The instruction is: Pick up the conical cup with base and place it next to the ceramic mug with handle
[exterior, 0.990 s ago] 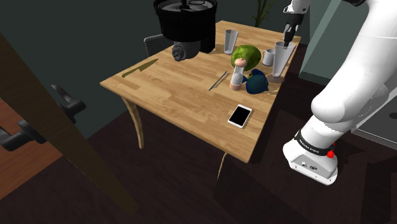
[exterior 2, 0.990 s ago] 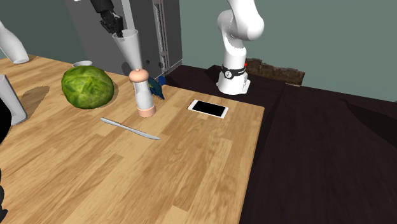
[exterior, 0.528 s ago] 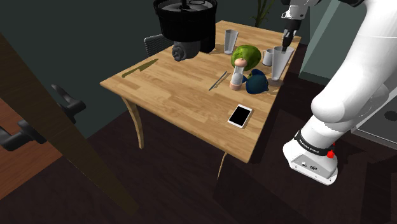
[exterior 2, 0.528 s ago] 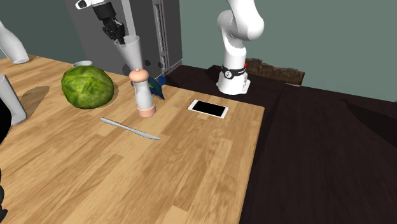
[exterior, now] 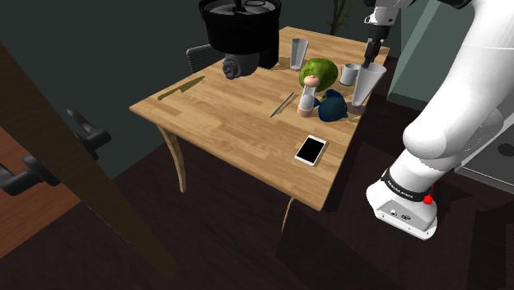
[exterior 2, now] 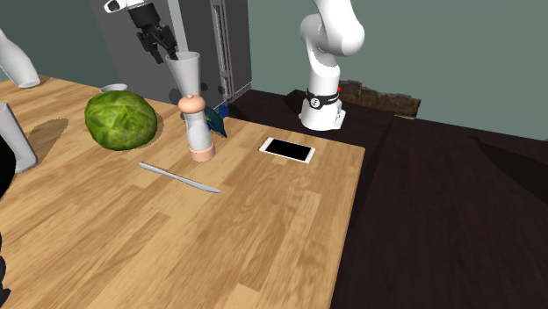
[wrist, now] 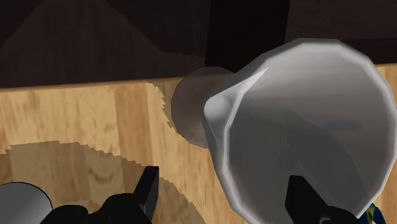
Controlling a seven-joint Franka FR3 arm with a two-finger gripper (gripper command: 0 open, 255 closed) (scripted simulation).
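The grey conical cup (exterior: 367, 81) stands upright on its round base at the table's right edge, wide mouth up. It also shows behind the pepper mill (exterior 2: 187, 75). The small grey mug (exterior: 348, 74) sits just beside it; its top peeks over the cabbage (exterior 2: 112, 89). My gripper (exterior: 371, 54) hovers right above the cup's rim, open (exterior 2: 157, 46). In the wrist view the two fingers (wrist: 148, 191) stand wide apart astride one side of the cup's rim (wrist: 299, 127) without touching it. The mug's edge (wrist: 19, 205) lies past the other finger.
A green cabbage (exterior: 320, 72), a pink-topped pepper mill (exterior: 308, 91), a blue object (exterior: 334, 106), a table knife (exterior: 282, 104) and a phone (exterior: 311, 149) lie near the cup. A tall glass (exterior: 298, 53) and a black appliance (exterior: 240, 29) stand farther along the table (exterior: 239, 123).
The fingers were shut on the cup's rim and have now opened. The cup came down slightly and stands free beside the mug.
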